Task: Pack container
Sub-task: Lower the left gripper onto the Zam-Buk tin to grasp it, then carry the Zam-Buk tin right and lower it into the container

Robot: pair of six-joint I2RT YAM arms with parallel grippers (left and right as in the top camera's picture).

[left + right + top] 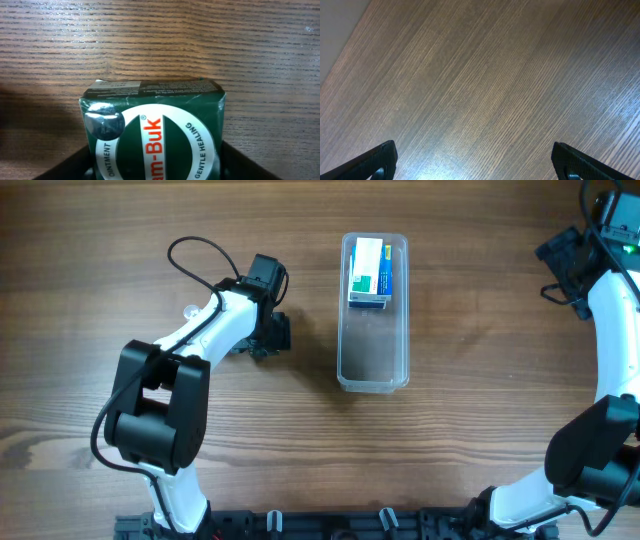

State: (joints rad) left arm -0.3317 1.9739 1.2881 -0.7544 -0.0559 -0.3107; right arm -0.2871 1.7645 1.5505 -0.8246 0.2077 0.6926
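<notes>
The container (372, 358) is a long clear tub lying at the middle of the table. Its far end holds a white, green and blue small box (369, 275); its near half is bare. My left gripper (268, 335) is left of the tub and apart from it. In the left wrist view this gripper (155, 167) is closing on a dark green "Zam-Buk" ointment box (152, 120), one finger on each side, over the wood. My right gripper (562, 258) is at the far right edge, open and empty, as the right wrist view (475, 160) shows.
A small clear object (190, 311) lies on the wooden table (470, 430) just beyond the left arm. The left arm's black cable (195, 255) loops over the far left of the table. The arms' bases stand at the near edge.
</notes>
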